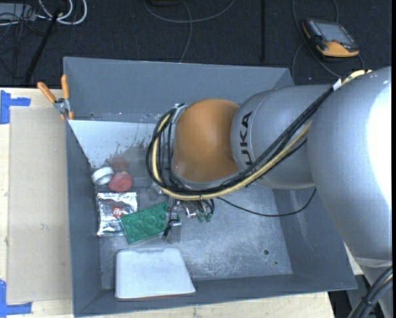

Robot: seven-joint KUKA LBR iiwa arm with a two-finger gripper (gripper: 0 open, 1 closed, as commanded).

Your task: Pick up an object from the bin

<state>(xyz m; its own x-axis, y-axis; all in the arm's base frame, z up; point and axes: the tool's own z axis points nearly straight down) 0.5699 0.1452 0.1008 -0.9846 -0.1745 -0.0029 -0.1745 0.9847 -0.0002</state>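
Just beside gripper (174, 221): green block (144, 223), foil packet (111, 212)

The arm's orange cover (201, 141) hides most of the claw (174, 221); a dark tip shows below it, at the right end of the green studded plate (144, 222). That plate covers a corner of the silver foil packet (114, 211), whose print is too small to read. The arm blocks the middle of the bin (251, 244) floor and runs off the right edge.
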